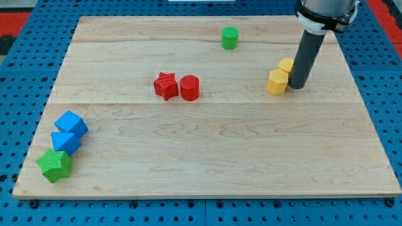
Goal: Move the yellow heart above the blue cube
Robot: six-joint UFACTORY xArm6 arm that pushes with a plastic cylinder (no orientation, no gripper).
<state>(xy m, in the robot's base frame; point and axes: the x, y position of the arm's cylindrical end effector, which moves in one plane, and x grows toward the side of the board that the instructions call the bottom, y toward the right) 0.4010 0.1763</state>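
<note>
The yellow heart (286, 65) lies at the view's right, upper half, partly hidden behind my rod. A second yellow block (276, 82), hexagon-like, touches it at its lower left. My tip (297, 86) rests against the right side of these two yellow blocks. A blue cube and a blue triangle sit at the view's lower left, the cube just above the triangle (66, 142), far from the tip.
A green star (54, 165) touches the lower blue block near the board's bottom left corner. A red star (166, 85) and a red cylinder (190, 87) sit side by side near the middle. A green cylinder (230, 38) stands at the top, right of centre.
</note>
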